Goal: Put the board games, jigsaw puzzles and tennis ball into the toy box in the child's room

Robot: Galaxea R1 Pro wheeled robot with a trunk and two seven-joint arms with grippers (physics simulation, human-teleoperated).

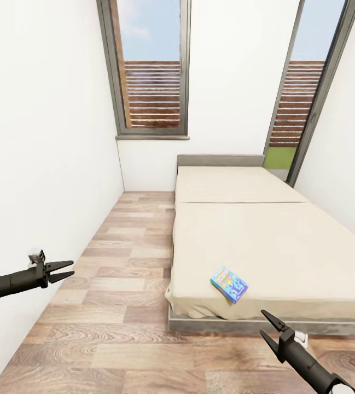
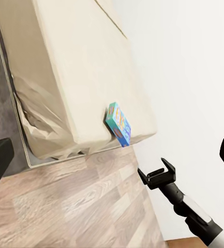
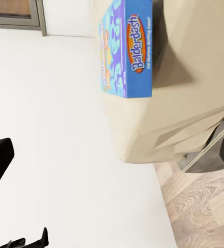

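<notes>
A blue board game box labelled Balderdash lies flat on the beige bed, near the foot corner on my left. The box looms close in the right wrist view and sits smaller in the left wrist view. My right gripper hovers open over the floor just short of the bed's foot edge, a little right of the box, nothing between its fingers. It also appears from the left wrist camera. My left gripper is open and empty, far off to the left by the wall.
A wood floor aisle runs between the left wall and the bed. The bed's grey frame edges its foot. A window and a tall glazed door stand at the far wall. The right wall hugs the bed.
</notes>
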